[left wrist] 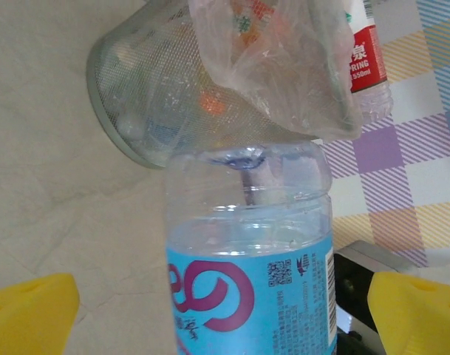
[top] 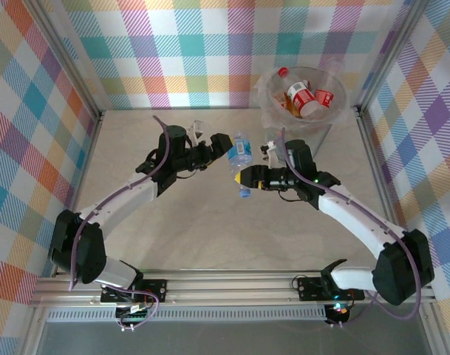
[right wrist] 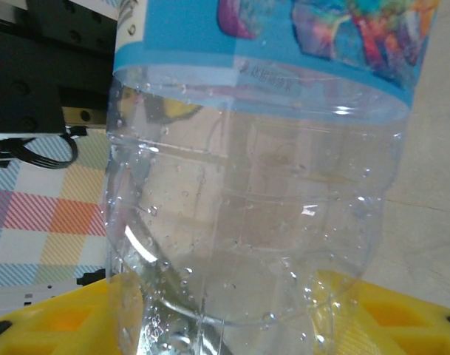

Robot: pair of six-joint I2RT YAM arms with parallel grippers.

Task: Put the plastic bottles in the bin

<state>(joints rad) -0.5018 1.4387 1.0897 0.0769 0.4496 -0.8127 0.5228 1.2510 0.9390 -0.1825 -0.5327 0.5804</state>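
Observation:
A clear plastic bottle (top: 240, 151) with a blue label hangs above the table's middle, between both grippers. My right gripper (top: 245, 178) is shut on its clear lower end; in the right wrist view the yellow fingers (right wrist: 55, 325) press on either side of the bottle (right wrist: 261, 185). My left gripper (top: 225, 146) is open around the labelled part; its yellow fingertips (left wrist: 29, 314) stand wide and apart from the bottle (left wrist: 250, 244). The bin (top: 343, 100), lined with a clear bag, stands at the back right with red-labelled bottles (top: 302, 96) inside.
In the left wrist view the bin (left wrist: 147, 96) stands just beyond the held bottle, and a red-labelled bottle (left wrist: 361, 59) shows at its top. Checked walls close the table at left, back and right. A metal rail runs along the near edge.

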